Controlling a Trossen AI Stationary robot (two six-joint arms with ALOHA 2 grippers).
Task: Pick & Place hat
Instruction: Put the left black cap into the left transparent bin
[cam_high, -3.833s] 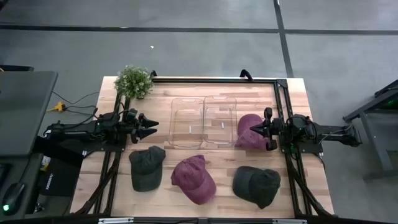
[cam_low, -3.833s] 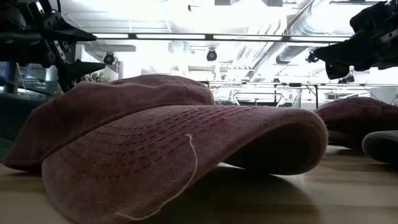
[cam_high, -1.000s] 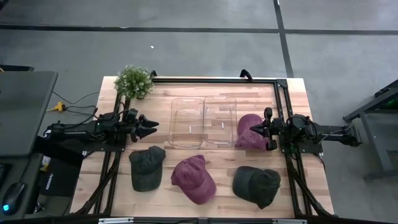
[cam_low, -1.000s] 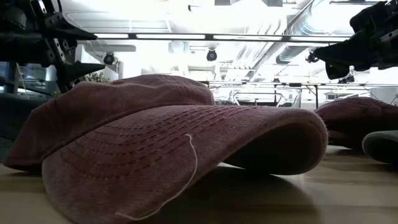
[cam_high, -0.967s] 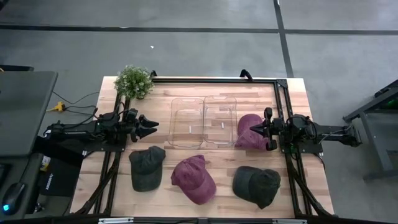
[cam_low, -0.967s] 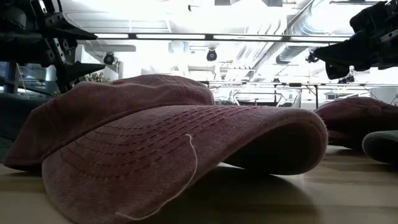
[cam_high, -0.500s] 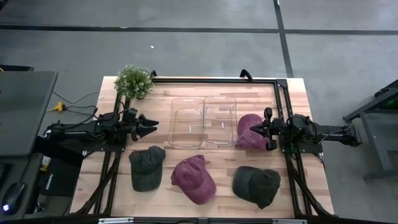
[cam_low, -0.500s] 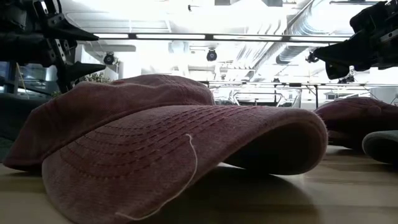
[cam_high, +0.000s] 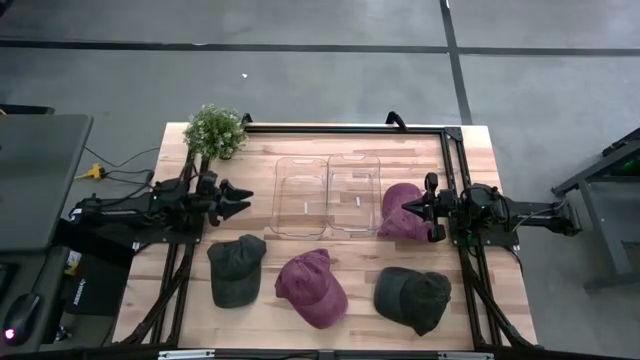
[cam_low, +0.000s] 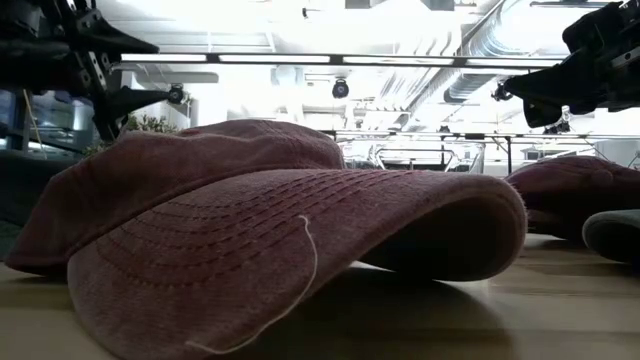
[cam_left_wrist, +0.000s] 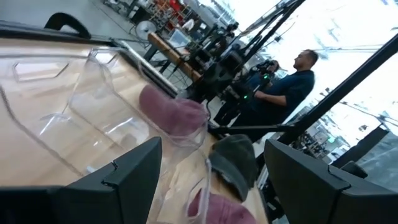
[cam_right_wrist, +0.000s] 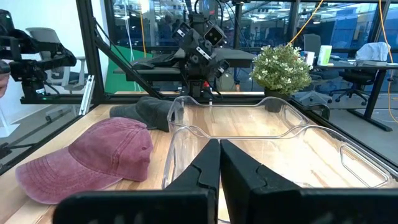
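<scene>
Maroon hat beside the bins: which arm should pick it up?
Probably the right. The right gripper, fingers shut, hovers over that maroon hat next to the clear bins. The left gripper, open, sits across the bins, farther away.

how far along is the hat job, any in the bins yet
Nothing looks done: both clear bins are empty. All four hats lie on the table: two dark hats and two maroon hats. Nothing is in hand: the left tool is open beside the bins, the right tool shut over the far maroon hat. All picks remain.
</scene>
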